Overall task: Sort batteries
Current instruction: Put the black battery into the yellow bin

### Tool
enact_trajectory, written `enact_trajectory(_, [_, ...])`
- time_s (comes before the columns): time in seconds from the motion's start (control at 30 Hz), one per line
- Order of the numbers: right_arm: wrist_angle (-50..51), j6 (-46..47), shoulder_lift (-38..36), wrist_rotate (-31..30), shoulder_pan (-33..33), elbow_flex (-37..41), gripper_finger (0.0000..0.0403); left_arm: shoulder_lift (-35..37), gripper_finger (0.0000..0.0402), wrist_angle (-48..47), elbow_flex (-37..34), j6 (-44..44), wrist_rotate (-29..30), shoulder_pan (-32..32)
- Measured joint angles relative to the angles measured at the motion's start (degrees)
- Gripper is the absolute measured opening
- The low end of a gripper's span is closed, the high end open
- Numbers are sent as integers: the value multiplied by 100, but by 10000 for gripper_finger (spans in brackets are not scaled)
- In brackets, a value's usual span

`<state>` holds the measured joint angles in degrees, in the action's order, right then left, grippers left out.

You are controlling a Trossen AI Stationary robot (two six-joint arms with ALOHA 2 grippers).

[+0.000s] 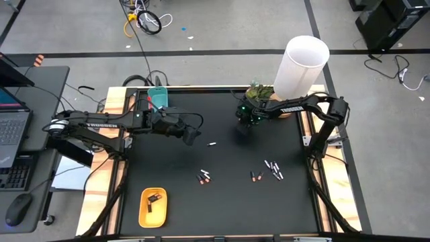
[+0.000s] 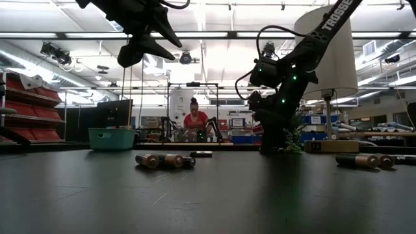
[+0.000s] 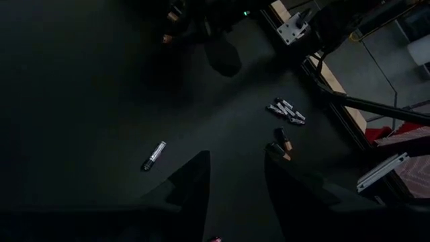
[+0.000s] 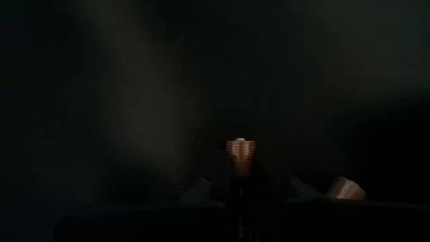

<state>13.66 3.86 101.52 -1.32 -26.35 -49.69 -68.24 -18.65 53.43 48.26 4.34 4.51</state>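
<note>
Batteries lie scattered on the black table: a pale one (image 1: 211,144), a dark pair (image 1: 204,177) and a cluster (image 1: 273,168) toward the right. My right gripper (image 1: 243,129) reaches steeply down to the far middle of the table and is shut on a dark battery (image 4: 242,158). A second battery (image 4: 346,189) lies just beside it. My left gripper (image 3: 235,175) hangs open high over the table's left half, with nothing between its fingers; the pale battery (image 3: 154,154) lies below and ahead of it. My right gripper has the dark battery between its two fingers, which come from above, slanting down. The battery's copper-coloured end (image 4: 242,150) sticks out past the fingertips. The wrist view is too dark to show where on the body the fingers sit, or whether the battery is clear of the table.
A yellow oval tray (image 1: 142,210) with a few batteries sits at the near left, a teal tray (image 1: 159,101) at the far left edge. A tall white cylinder (image 1: 302,67) and a small plant (image 1: 259,92) stand at the far right. A person (image 2: 195,120) sits in the room behind.
</note>
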Motion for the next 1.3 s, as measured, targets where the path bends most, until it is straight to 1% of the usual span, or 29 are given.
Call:
enact_trajectory(0.2, [47,105,-332,467,-105,65,24,1,156,0,0,8,-2,0])
enact_trajectory(0.27, [37,182,-543,643,-154,68,3,1,156,0,0,27,-4,0])
enact_trajectory(0.3, [34,196,-628,699,-182,68,3,-1,156,1,0,30,-4,0])
enact_trajectory(0.53, [-58,202,-1156,1004,-311,59,5,-1,156,0,0,333,-13,0])
enact_trajectory(0.73, [-21,216,-1342,1035,-397,44,1,-1,156,-2,-18,321,-13,0])
enact_trajectory(0.83, [103,268,-1267,1048,-595,44,18,-1,156,0,-19,316,-2,0])
enact_trajectory(0.9, [361,374,-1188,1172,-750,40,40,-1,156,0,-20,314,28,0])
enact_trajectory(0.97, [633,467,-1061,1170,-829,40,65,-1,156,16,-20,306,35,0])
enact_trajectory(1.03, [921,492,-966,1169,-852,40,91,-1,156,38,-24,305,40,0])
enact_trajectory(1.1, [936,496,-958,1152,-817,40,116,-1,156,86,-24,301,53,0])
enact_trajectory(1.17, [887,508,-964,989,-764,36,135,-1,156,117,-24,301,72,0])
enact_trajectory(1.3, [979,642,-964,827,-727,-90,156,-1,156,118,-28,301,94,0])
